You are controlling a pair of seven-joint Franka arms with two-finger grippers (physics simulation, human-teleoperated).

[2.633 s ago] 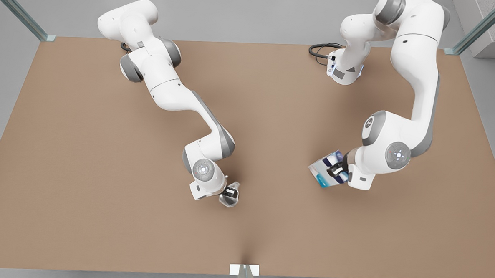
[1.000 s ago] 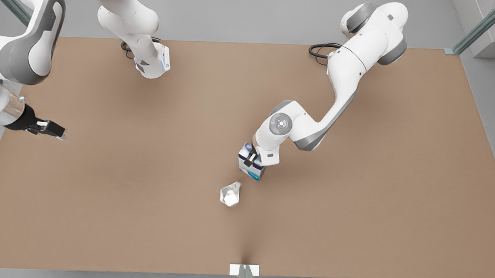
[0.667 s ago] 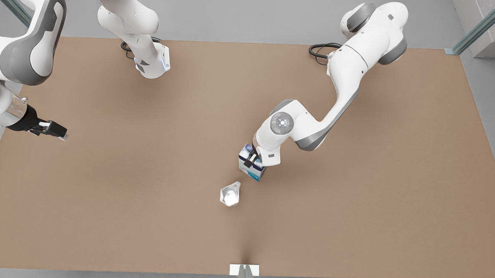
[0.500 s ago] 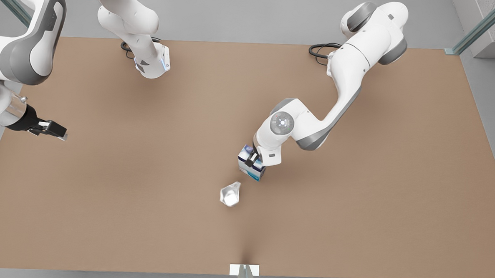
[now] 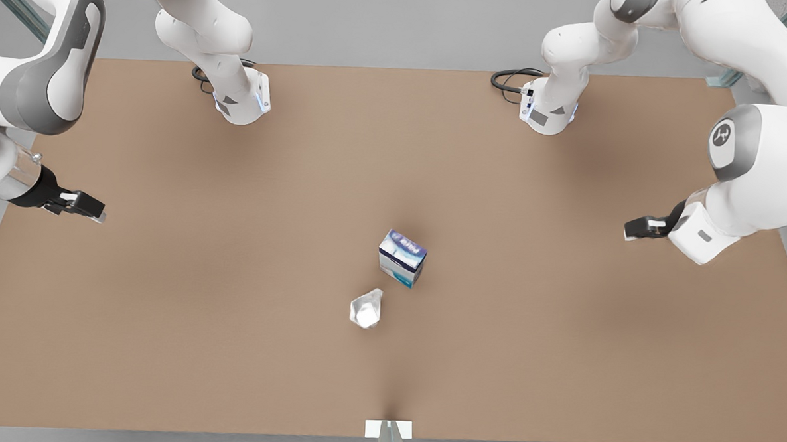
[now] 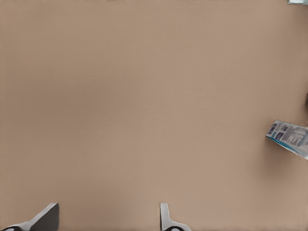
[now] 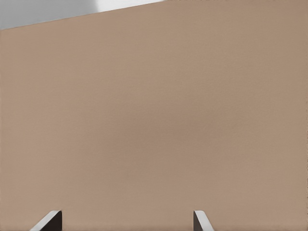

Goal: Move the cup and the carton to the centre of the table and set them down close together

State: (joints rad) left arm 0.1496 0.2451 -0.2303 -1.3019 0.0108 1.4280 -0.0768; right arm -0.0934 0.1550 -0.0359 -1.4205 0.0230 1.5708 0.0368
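Glossy white arm links (image 5: 740, 37) with grey joint caps (image 5: 40, 92); black fingers (image 5: 639, 227); black cable (image 5: 509, 76) coiled at one base.

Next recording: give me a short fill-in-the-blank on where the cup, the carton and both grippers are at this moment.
1. The carton stands on the table with no gripper touching it, and the thing nearest to it is the ____.
2. The cup lies closer to the table's ____ edge in the front view than the carton does.
3. The left gripper and the right gripper both have their fingers ____.
4. Each gripper hangs near a ____ of the table, far from both objects.

Missing words: cup; near; open; side
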